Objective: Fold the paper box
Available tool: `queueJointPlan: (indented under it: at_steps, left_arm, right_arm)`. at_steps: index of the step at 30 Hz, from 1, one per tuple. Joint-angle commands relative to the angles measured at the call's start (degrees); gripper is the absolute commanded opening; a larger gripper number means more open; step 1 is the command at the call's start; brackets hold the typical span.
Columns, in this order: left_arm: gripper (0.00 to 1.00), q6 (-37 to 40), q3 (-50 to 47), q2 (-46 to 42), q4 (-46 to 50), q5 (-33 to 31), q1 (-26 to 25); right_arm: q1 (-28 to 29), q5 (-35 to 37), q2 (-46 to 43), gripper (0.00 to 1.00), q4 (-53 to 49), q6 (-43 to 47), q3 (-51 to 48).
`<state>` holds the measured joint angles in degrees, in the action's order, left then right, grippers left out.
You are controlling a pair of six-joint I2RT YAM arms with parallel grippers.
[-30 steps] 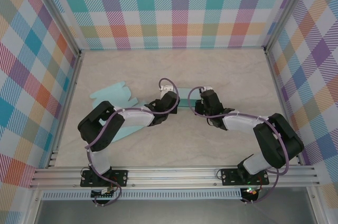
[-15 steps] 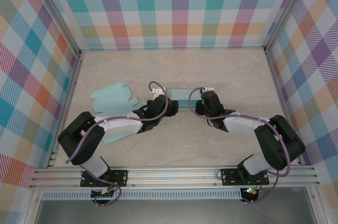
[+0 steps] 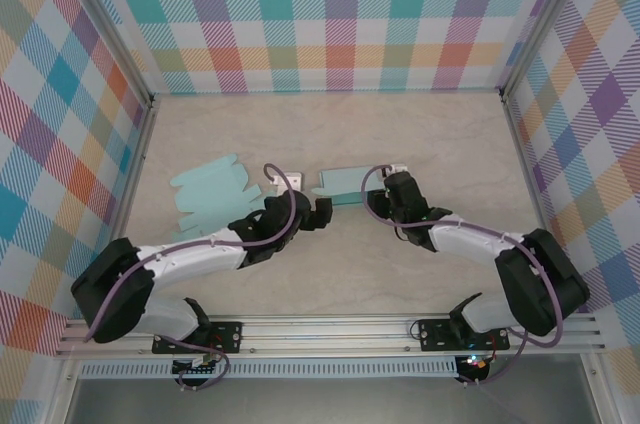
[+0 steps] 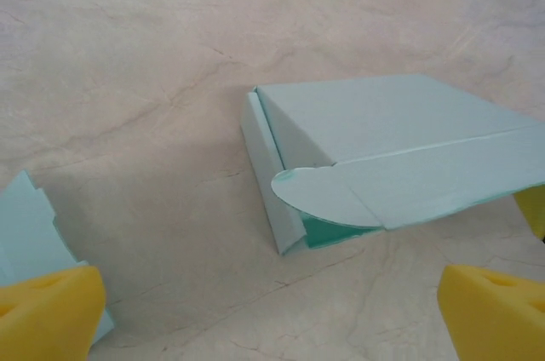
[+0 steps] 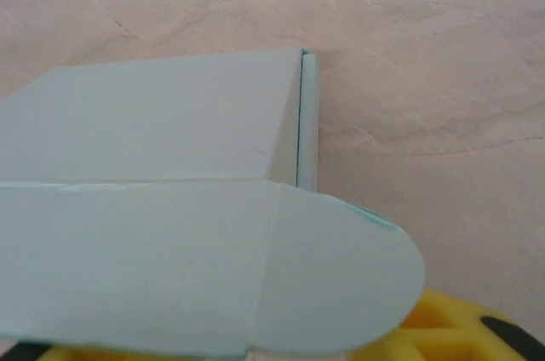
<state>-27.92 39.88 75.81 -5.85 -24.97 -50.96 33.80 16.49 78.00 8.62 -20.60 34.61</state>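
Flat blank (image 3: pixel 213 191) lay far left, unfolded. Your left gripper (image 4: pixel 272 310) was spread wide, empty. Paper box (image 3: pixel 345 184) sat mid-table: body looked formed, rounded end flap (image 4: pixel 328 199) untucked. Right gripper (image 3: pixel 380 201) was at the box's right end; can't tell its grip.

I see the pale marble-patterned table (image 3: pixel 440 134). A partly folded light teal paper box (image 3: pixel 345 184) lies near centre, and a flat teal paper cutout (image 3: pixel 210 192) at its 9 o'clock.
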Motion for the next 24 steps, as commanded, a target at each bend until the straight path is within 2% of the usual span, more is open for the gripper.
queueJointPlan:
  at_steps: [1,3,5,6,7,11,15,20,24]
  left_arm:
    - [1.0,-1.65,-1.92,-5.15,2.75,0.79,-0.9]
    - [1.0,-2.08,-2.4,-8.0,4.04,0.97,-0.92]
    - [1.0,-2.87,-2.38,-10.77,5.99,-0.45,-0.9]
    - [1.0,-3.47,-2.1,-11.69,6.99,-1.55,-0.94]
    - [1.0,-3.88,-1.86,-12.69,7.65,-2.84,-0.9]
    - [1.0,-5.15,-0.46,-14.46,9.34,-7.85,-0.92]
    - [1.0,-3.16,3.88,-12.27,12.12,-12.21,-0.55]
    - [1.0,-1.78,16.47,-2.3,25.0,-21.28,-0.04]
    - [1.0,0.11,22.28,4.59,26.74,-22.93,0.11]
  right_arm:
    - [0.86,-0.23,-4.77,0.5,-3.47,-0.48,-0.66]
    - [1.08,-0.31,-8.22,0.55,-5.78,-0.67,-0.96]
    - [1.09,-0.49,-12.24,0.64,-9.44,-1.46,-0.88]
    - [1.09,-0.38,-13.67,0.79,-11.49,-2.01,-0.56]
    - [1.04,-0.32,-15.56,0.99,-14.12,-2.7,0.12]
    - [1.06,0.78,-20.02,1.0,-23.16,-4.75,3.9]
    - [0.92,3.74,-20.92,1.0,-30.94,-7.54,8.8]
    - [0.82,3.11,-17.47,1.0,-35.33,-7.87,14.69]
    - [0.46,3.89,-13.98,1.0,-35.43,-7.07,17.25]
